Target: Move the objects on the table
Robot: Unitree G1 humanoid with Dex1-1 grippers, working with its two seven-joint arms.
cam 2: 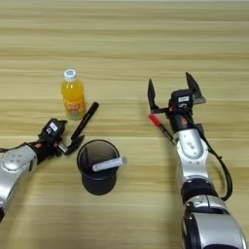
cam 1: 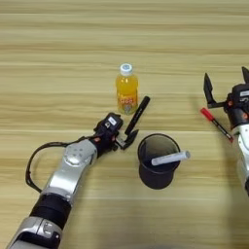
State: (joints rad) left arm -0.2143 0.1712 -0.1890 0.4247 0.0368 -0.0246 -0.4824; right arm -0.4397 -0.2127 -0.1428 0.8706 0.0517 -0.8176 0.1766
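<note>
A small orange-drink bottle with a white cap stands upright at mid table. A slim black marker lies slanted just right of it. My left gripper is at that marker's lower end, touching or nearly touching it. A round black cup stands in front, with a white marker resting across its rim. My right gripper is open with its fingers spread wide and nothing between them. It hovers over the table at the right.
A red-capped marker lies slanted on the wood just below the right gripper's left finger. The left arm's black cable loops out to the left of its forearm.
</note>
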